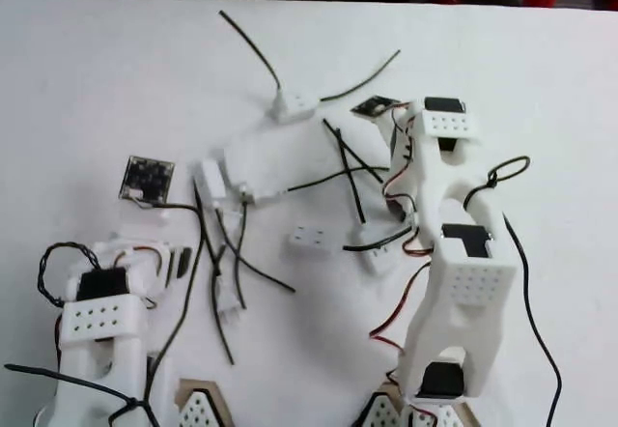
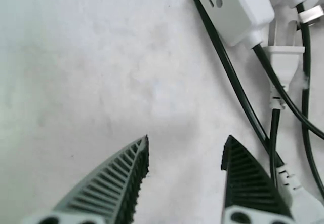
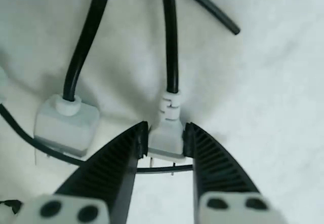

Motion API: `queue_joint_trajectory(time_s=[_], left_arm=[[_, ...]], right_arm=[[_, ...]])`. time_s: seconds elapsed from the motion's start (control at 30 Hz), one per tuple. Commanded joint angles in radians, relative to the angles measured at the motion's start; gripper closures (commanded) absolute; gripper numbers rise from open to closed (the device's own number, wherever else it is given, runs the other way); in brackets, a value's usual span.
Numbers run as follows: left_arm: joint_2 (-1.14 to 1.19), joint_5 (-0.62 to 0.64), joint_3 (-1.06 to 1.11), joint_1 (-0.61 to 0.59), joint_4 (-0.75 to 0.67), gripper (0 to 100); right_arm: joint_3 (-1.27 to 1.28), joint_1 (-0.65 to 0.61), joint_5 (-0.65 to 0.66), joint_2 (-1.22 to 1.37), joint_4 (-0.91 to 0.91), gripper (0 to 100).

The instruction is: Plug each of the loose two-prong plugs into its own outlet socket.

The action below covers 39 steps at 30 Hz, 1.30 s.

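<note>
- And here is the right gripper (image 3: 166, 133). Its black ribbed fingers (image 3: 121, 158) are clamped on a white two-prong plug (image 3: 167, 142), which is held off the tabletop (image 3: 273, 92).
- The plug is blocky moulded plastic with a ringed strain relief. A glossy black cord (image 3: 171, 41) runs straight off it.
- Just beside it lies a second plug (image 3: 67, 125), boxier and also white, on a thick black cord of its own.
- Over to the left gripper (image 2: 186, 145). Its fingers are spread wide and grip nothing, two serrated wedges above bare white tabletop.
- Near them sits a smooth white outlet socket (image 2: 234, 3) with rounded corners, two slots and a round hole in its face.
- Just beside the socket lies a flat plug (image 2: 284, 62), white, with its metal prongs bare.
- In the high view, a small white outlet block (image 1: 311, 239) sits at the centre of the frame.
- Another block (image 1: 294, 106) sits upper middle, with black cords strewn between the two.
</note>
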Motion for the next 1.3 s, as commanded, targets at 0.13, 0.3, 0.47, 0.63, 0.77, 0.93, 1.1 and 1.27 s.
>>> queue_joint_trajectory(time_s=[0.13, 0.3, 0.47, 0.63, 0.77, 0.93, 1.1, 1.27], left_arm=[[-0.025, -0.006, -0.006, -0.005, -0.014, 76], [-0.025, -0.006, -0.006, -0.005, -0.014, 76], [-0.025, -0.006, -0.006, -0.007, -0.014, 76], [-0.025, -0.006, -0.006, -0.007, -0.014, 76], [-0.025, -0.006, -0.006, -0.007, -0.014, 76], [-0.025, -0.006, -0.006, -0.008, -0.014, 76], [-0.025, -0.006, -0.006, -0.007, -0.014, 76], [-0.025, -0.006, -0.006, -0.007, -0.014, 76]], right_arm=[[-0.180, 0.028, -0.032, -0.010, 0.117, 86.5], [-0.153, 0.036, -0.028, 0.007, 0.116, 86.5], [-0.153, 0.041, -0.028, 0.096, 0.068, 86.5], [-0.153, 0.022, -0.031, 0.139, 0.067, 91.5], [-0.153, 0.008, -0.032, 0.137, 0.067, 96.4], [-0.153, 0.016, -0.029, 0.137, 0.068, 98.1], [-0.155, 0.008, -0.031, 0.124, 0.113, 97.8], [-0.153, -0.001, -0.032, 0.065, 0.143, 93.0]])
